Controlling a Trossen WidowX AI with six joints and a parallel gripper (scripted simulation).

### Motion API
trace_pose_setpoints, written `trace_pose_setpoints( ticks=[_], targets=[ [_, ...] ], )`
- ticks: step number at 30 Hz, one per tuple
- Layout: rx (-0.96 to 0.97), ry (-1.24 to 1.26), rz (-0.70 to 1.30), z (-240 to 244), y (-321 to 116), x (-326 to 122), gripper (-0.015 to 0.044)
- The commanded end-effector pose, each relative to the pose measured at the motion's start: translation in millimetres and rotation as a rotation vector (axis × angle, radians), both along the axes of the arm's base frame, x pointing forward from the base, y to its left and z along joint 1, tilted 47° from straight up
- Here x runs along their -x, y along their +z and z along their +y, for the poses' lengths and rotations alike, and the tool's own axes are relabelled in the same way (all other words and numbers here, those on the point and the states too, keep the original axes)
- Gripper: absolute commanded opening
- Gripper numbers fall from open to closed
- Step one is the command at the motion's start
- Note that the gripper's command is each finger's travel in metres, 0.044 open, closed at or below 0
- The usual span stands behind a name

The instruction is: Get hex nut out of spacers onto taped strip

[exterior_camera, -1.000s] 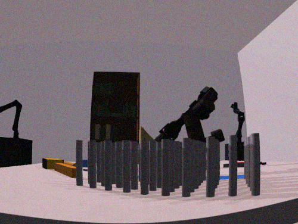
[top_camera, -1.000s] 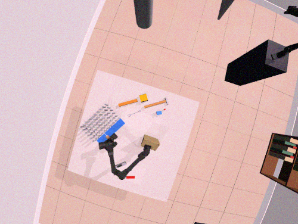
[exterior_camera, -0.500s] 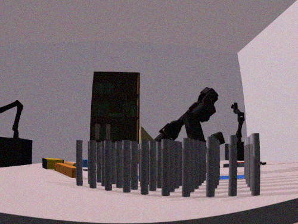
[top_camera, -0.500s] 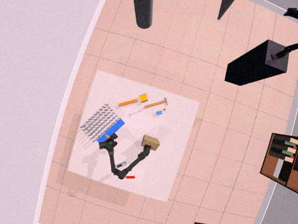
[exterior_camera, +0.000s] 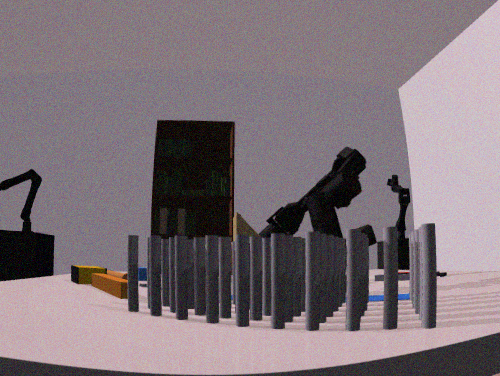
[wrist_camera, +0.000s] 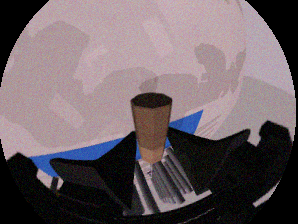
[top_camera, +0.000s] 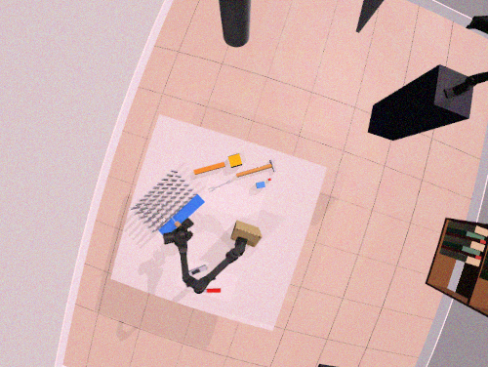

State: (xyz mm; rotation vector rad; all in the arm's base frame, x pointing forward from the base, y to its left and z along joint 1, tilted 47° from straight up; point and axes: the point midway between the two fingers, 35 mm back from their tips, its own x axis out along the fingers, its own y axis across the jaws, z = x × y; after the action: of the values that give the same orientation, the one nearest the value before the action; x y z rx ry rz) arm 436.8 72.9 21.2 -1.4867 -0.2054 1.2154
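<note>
The claw (top_camera: 178, 224) (wrist_camera: 150, 132) is partly closed around the brown handle (top_camera: 179, 224) (wrist_camera: 152, 120) of a tool, above the blue strip (top_camera: 195, 202) (exterior_camera: 390, 297) (wrist_camera: 192, 122). In the top view, the upright metal posts (top_camera: 166, 197) (exterior_camera: 242, 280) (wrist_camera: 170, 182) stand along the left edge of the white surface (top_camera: 273, 293) (exterior_camera: 60, 320) (wrist_camera: 107, 55), with the strip on their lower-right side. A red block (top_camera: 214, 290) lies near the bottom edge, and a blue block (top_camera: 261, 184) towards the upper-right corner. I cannot make out the nut.
</note>
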Motion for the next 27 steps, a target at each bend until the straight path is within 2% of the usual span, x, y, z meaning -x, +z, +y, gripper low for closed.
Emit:
trace_pose_setpoints(
  ticks=[1,27],
  targets=[
    [0.003,-0.008,-0.002,-1.2,0.3,1.0,0.0],
    [0.003,-0.007,-0.002,1.9,0.5,14.1,0.0]
  ],
)
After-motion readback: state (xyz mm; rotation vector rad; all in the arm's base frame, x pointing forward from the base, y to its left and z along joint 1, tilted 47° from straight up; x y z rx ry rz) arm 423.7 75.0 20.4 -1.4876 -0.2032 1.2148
